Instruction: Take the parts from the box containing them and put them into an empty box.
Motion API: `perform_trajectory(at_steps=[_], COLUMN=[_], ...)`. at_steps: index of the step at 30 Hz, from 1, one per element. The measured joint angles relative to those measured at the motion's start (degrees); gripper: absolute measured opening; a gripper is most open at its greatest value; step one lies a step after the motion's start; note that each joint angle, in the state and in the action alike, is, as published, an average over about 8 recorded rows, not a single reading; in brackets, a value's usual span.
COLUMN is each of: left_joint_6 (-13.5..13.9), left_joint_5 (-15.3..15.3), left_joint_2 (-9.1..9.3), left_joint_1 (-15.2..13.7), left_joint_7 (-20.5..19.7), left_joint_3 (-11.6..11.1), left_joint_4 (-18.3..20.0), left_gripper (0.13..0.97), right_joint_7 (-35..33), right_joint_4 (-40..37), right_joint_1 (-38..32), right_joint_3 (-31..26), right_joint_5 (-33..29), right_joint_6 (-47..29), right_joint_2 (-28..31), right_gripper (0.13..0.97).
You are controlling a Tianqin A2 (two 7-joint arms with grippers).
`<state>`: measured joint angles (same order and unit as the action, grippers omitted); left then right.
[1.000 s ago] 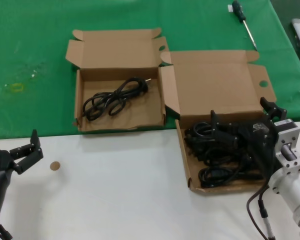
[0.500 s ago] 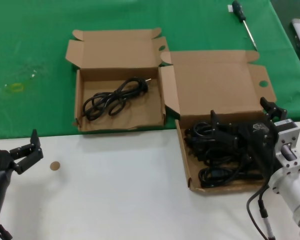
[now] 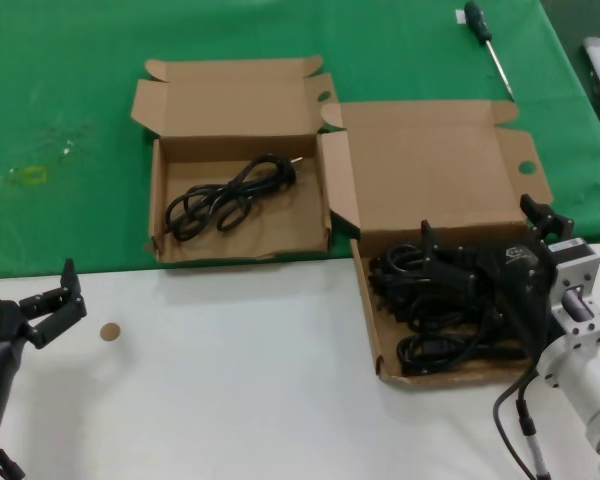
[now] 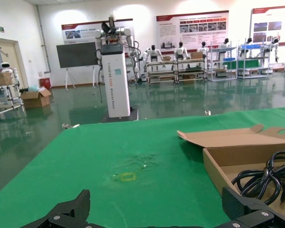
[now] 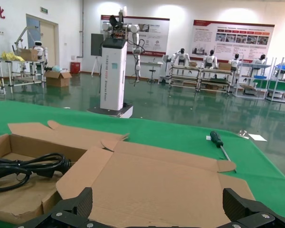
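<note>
There are two cardboard boxes, both open with lids folded back. The box containing them point(image 3: 442, 320), on the right, holds several black cord bundles point(image 3: 430, 345), packed too close together to count exactly. The other box point(image 3: 238, 205), on the left, holds one bundle point(image 3: 230, 195) of looped black cord with a plug end.

The right gripper point(image 3: 485, 262) hangs low over the right box, just above the cords; its fingers stand apart and hold nothing. The left gripper point(image 3: 45, 300) rests at the near left over the white table point(image 3: 230, 400), its fingers also apart and empty.

The boxes are brown corrugated card, shallow and rectangular. A green cloth point(image 3: 60, 120) lies under the left box. One screwdriver point(image 3: 485, 40) lies on the cloth far right, and one small round brown disc point(image 3: 109, 332) sits on the white surface.
</note>
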<state>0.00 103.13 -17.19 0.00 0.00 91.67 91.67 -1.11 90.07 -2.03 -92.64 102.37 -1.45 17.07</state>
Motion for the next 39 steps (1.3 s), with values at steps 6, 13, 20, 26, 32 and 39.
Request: perform_trajectory(at_steps=[6, 13, 20, 26, 32, 39], left_joint_6=[0.0, 0.0, 0.0, 0.0, 0.0, 0.0], left_joint_5=[0.0, 0.0, 0.0, 0.0, 0.0, 0.0], left_joint_2=[0.0, 0.0, 0.0, 0.0, 0.0, 0.0], left_joint_1=[0.0, 0.0, 0.0, 0.0, 0.0, 0.0], left_joint_7=[0.0, 0.0, 0.0, 0.0, 0.0, 0.0], left_joint_3=[0.0, 0.0, 0.0, 0.0, 0.0, 0.0], left_joint_4=[0.0, 0.0, 0.0, 0.0, 0.0, 0.0], left_gripper=[0.966, 0.966, 0.966, 0.966, 0.966, 0.966], right_joint_7=[0.0, 0.0, 0.0, 0.0, 0.0, 0.0], right_joint_4=[0.0, 0.0, 0.0, 0.0, 0.0, 0.0], right_joint_1=[0.0, 0.0, 0.0, 0.0, 0.0, 0.0], right_joint_3=[0.0, 0.0, 0.0, 0.0, 0.0, 0.0], right_joint_5=[0.0, 0.0, 0.0, 0.0, 0.0, 0.0], right_joint_6=[0.0, 0.0, 0.0, 0.0, 0.0, 0.0], right_joint_2=[0.0, 0.0, 0.0, 0.0, 0.0, 0.0], right_gripper=[0.966, 0.966, 0.966, 0.966, 0.966, 0.966])
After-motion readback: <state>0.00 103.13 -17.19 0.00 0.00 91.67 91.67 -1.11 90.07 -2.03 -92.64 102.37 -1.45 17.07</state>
